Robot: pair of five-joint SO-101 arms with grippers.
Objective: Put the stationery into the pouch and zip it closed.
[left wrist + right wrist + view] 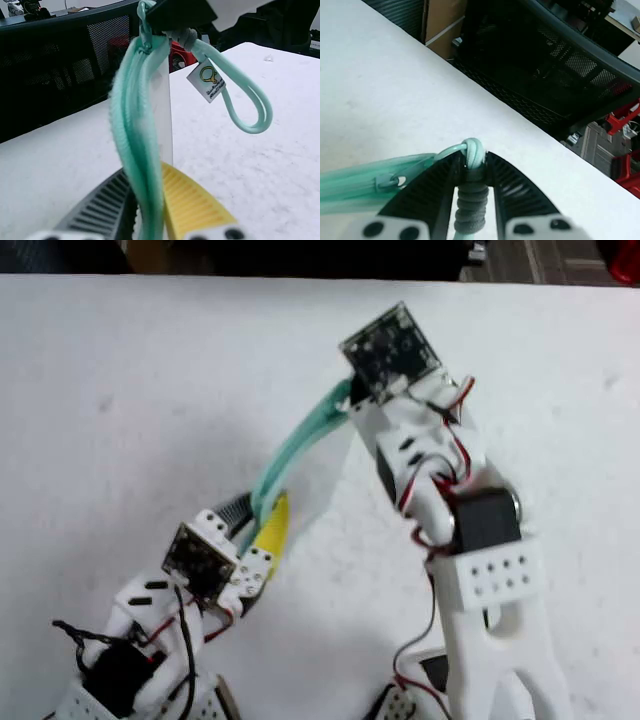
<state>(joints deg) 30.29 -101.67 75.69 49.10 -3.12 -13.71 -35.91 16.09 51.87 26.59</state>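
Pinching with the right end effector (471, 159), nearly shut, on the grey binding (470, 200) of the cord loop (250, 107) at one end of the mint-green pouch (290, 455). Clamping narrowly with the left end effector (150, 200), between grey and yellow fingers, on the pouch's other end along the zip. Holding the pouch stretched between both over the white table (120, 390). Showing the zip slider (387, 181) just beside the right fingertips and a small tag (206, 80) by the loop. Concealing the pouch's inside; not telling whether zipped fully.

No legible print on tag (206, 80).
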